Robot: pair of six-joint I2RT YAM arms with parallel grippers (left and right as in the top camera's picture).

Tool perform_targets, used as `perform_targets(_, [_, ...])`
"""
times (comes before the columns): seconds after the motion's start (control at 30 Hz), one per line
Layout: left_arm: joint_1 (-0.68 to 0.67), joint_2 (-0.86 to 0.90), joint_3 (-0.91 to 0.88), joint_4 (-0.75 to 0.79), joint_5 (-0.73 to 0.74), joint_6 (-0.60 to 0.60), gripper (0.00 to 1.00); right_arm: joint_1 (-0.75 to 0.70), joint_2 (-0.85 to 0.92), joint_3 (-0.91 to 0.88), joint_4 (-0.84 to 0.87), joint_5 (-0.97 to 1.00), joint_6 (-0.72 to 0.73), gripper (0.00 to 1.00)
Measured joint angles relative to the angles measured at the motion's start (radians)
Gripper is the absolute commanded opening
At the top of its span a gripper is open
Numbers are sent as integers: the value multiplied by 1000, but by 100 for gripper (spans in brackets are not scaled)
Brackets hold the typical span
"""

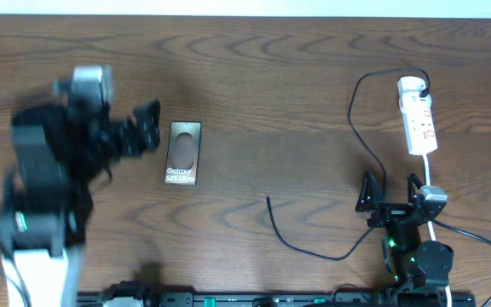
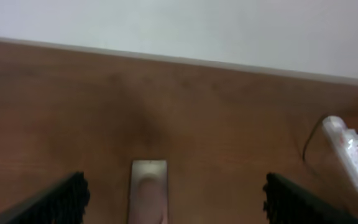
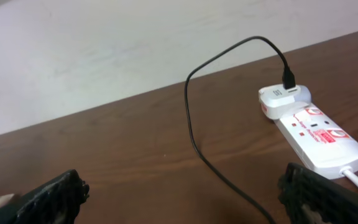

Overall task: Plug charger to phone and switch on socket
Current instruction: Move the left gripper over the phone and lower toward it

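The phone (image 1: 183, 153) lies flat on the brown table with its brownish screen up, also seen in the left wrist view (image 2: 148, 193). My left gripper (image 1: 153, 126) hovers just left of it, blurred and open (image 2: 174, 204), holding nothing. The white socket (image 1: 418, 115) lies at the far right (image 3: 319, 134). The black charger (image 1: 354, 119) runs from the socket's far end in a loop past my right gripper, and its plug tip (image 1: 268, 199) rests loose on the table. My right gripper (image 1: 390, 186) stands open and empty over the cable (image 3: 194, 143).
A white adapter (image 3: 281, 99) sits in the socket's far end. The strip's white cord (image 1: 459, 230) trails toward the front right by the right arm's base. A white wall (image 2: 179, 25) borders the table's far edge.
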Motion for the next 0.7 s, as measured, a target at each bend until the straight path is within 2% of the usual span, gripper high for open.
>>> perform_targets(0.07, [0,146,165,-134,5,43,88,0,0,0,0,0,0,99])
perform_targets(0.2, [0,343,329,-277,10,89,88,0,0,0,-1,0,0,99])
perform_targets(0.7, [-2,762,350,-409,8,121,88,0,0,0,-1,0,0,99])
